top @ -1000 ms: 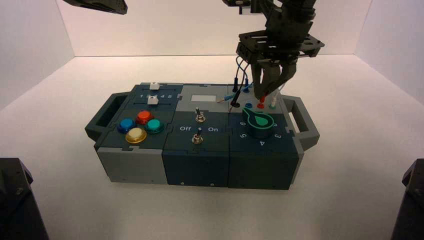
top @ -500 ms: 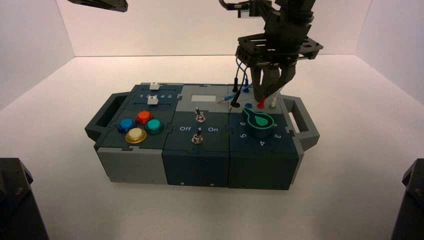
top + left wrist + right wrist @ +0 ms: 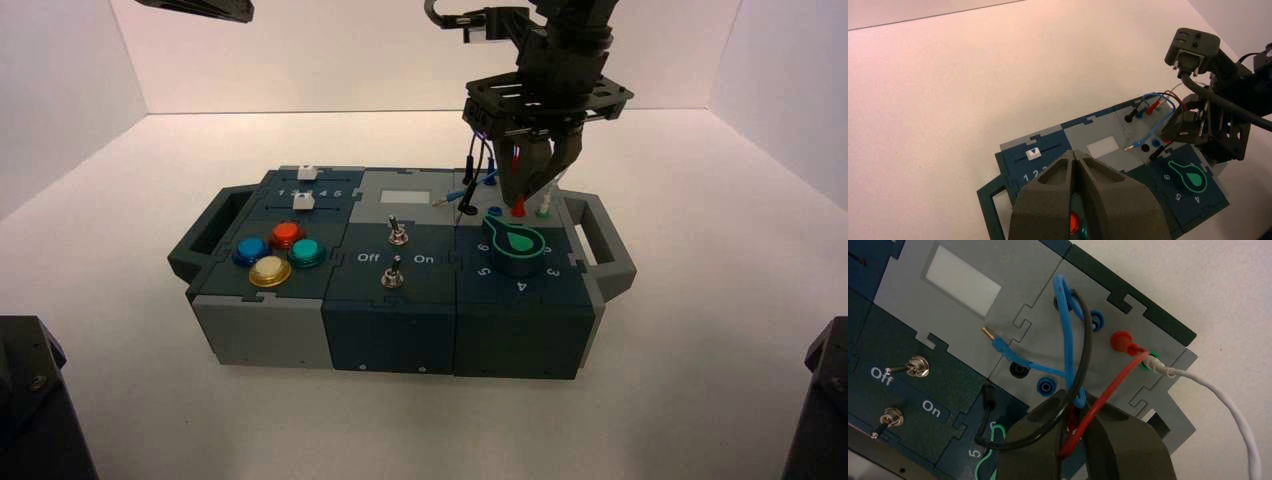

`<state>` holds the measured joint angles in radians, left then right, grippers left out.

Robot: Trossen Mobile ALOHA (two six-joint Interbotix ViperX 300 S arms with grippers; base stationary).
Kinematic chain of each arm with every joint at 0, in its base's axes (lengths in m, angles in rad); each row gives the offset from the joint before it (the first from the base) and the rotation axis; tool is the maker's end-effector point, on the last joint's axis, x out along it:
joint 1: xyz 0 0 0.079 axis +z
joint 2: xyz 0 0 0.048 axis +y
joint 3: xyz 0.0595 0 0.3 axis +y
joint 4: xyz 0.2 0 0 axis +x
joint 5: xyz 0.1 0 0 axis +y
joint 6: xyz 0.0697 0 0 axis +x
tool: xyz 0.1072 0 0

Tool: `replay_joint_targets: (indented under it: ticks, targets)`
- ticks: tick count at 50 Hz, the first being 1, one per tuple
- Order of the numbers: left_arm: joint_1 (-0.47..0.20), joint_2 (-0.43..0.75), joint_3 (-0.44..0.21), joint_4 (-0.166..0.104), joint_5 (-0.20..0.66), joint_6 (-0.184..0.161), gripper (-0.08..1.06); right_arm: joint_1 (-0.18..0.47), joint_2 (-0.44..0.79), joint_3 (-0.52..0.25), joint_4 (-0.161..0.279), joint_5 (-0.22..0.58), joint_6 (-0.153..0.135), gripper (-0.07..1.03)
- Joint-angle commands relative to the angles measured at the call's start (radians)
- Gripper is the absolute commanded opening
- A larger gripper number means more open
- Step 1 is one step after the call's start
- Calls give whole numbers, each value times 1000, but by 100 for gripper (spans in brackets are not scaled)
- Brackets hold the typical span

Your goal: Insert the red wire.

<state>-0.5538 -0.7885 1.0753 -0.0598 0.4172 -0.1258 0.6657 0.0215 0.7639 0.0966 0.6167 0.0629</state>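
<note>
Red wire (image 3: 1108, 391) could pop loose if the right hand (image 3: 1074, 395), around its plug at the near red socket, tugs sideways; gripped or released, I cannot tell. Left hand (image 3: 1074, 152) idles clenched beyond the box's left.

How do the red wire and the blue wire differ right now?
The red wire has its near plug between the right claw's fingers, while the blue wire's near plug lies loose. The red near plug is down at the near socket row; the blue one's metal tip points over the grey panel. Both have their far plugs in far-row sockets.
</note>
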Motion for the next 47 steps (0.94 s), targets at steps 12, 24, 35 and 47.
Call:
replay_joint_targets:
  ticks: [12,24,35,47]
  targets:
    - [3,-6,-31,2,-5,2,-3,37,-91,9,0,31,2,25]
    - [6,-21,-25,3,-2,2,-3,34,-179,-2,-31,107,3,25]
    - [21,-41,-12,3,2,2,-3,34,-229,8,-35,155,0,25]
    - [41,-46,-11,3,2,2,-3,37,-245,12,-34,213,-3,25]
